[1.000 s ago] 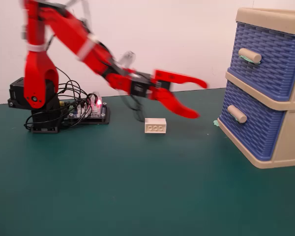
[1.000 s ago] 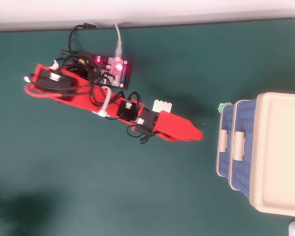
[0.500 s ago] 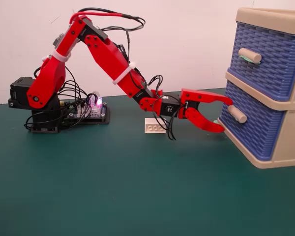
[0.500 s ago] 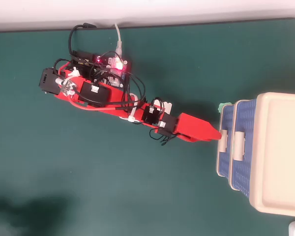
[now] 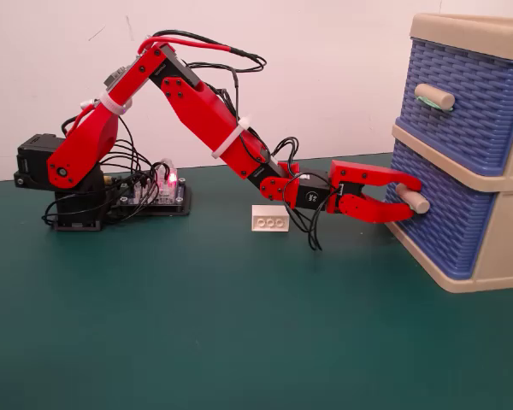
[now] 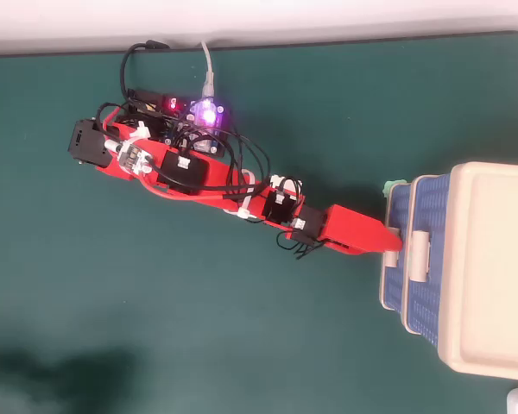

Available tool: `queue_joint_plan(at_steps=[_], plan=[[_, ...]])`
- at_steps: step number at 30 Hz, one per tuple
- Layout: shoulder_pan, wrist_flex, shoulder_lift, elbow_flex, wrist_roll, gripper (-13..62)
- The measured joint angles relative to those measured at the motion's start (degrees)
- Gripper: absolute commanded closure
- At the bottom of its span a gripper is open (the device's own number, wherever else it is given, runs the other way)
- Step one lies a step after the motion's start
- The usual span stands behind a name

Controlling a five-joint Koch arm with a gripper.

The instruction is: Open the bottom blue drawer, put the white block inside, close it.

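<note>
Gripper point(image 5: 408, 202) reaching across the green tabletop point(image 5: 239, 325), closing its two red jaws around the peg handle point(image 5: 413, 200) of the bottom blue drawer point(image 5: 440, 218), white block point(image 5: 270, 219) lying behind the arm, drawer staying shut

Bright, even light; both views sharp; soft shadows; no glare.

Hobby robotics bench, likely lab or maker corner. Dark green mat point(image 5: 197, 325) covers table, plain white wall point(image 5: 308, 68) behind. Exposed controller board point(image 5: 158, 190) with lit LED, loose black wiring. Small red 3D-printed arm point(image 5: 197, 102). Plastic drawer cabinet point(image 5: 504, 248) as test prop.
</note>
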Motion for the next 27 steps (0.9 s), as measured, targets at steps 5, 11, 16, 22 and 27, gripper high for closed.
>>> queue_joint_plan(at_steps=[5, 11, 16, 22, 27], plan=[[0.0, 3.87, -0.62, -1.32, 0.35, 57.5], [-0.09, 3.52, 2.55, 4.75, 0.62, 57.5], [1.58, 3.6, 18.46, 28.65, 4.39, 57.5], [3.08, 4.31, 36.74, 48.52, 6.42, 53.1], [3.6, 5.45, 40.78, 49.57, 6.59, 15.0]])
